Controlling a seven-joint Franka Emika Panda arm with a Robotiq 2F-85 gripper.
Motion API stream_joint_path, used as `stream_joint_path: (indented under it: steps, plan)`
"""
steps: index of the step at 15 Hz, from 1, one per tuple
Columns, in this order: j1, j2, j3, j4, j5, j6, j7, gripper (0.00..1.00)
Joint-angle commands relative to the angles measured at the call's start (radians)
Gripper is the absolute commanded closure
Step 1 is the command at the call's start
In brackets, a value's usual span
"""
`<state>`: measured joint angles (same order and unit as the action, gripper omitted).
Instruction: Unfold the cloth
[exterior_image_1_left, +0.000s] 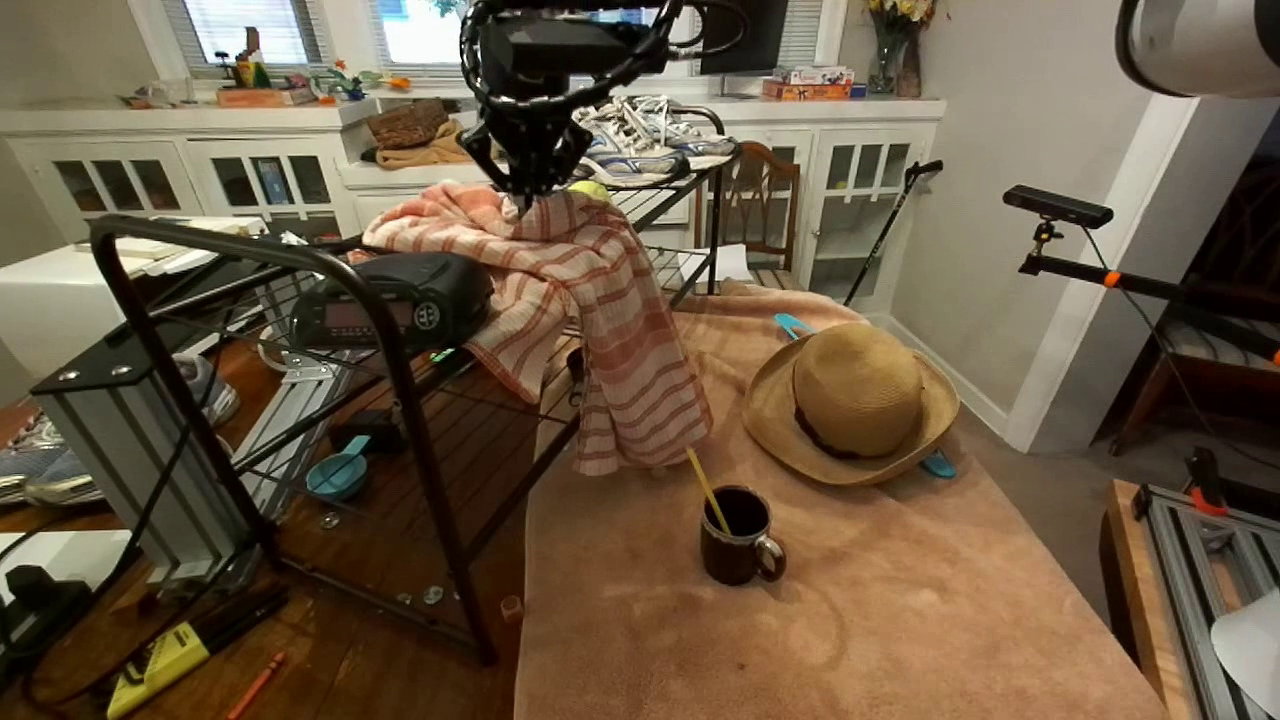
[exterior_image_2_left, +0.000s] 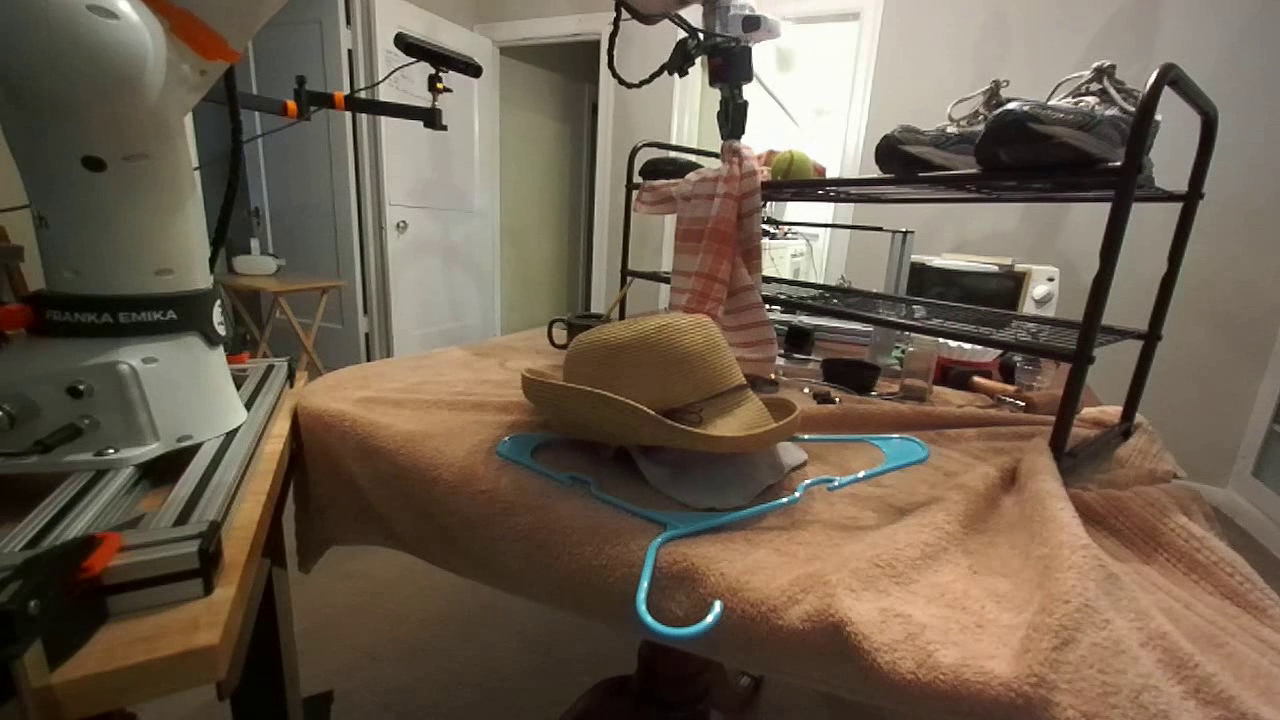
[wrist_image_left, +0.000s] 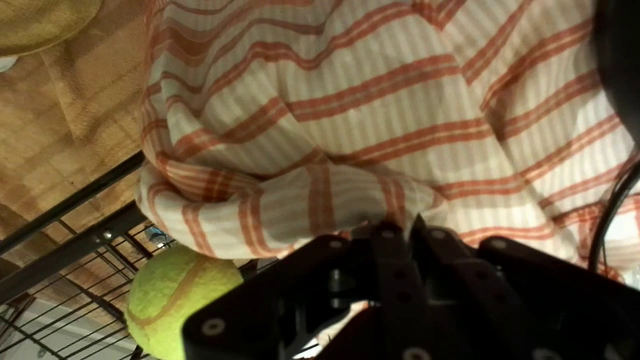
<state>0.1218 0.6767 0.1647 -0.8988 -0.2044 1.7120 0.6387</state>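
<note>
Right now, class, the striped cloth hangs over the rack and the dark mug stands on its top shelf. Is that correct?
Wrong about where the dark mug stands: an exterior view shows it on the blanket. The striped cloth does hang over the rack.

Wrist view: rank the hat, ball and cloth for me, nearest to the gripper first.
1. Cloth: directly at the gripper, spreading above it in the picture.
2. Ball: lower left, on the rack.
3. Hat: top-left corner, partly out of frame.
</note>
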Motion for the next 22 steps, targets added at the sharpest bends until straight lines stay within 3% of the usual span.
stream_joint_path:
  steps: [1,6,10,16,22]
  plan:
    - [0.008,-0.021,-0.003,-0.061,-0.04,0.042,-0.055,0.69]
    - [0.019,-0.109,-0.016,-0.095,-0.193,0.146,-0.17,0.32]
    - [-0.018,-0.193,-0.01,-0.12,-0.221,0.17,-0.28,0.01]
    - [-0.096,-0.308,-0.002,-0.224,-0.193,0.172,-0.47,0.0]
    - [-0.168,-0.419,0.024,-0.35,-0.078,0.145,-0.7,0.0]
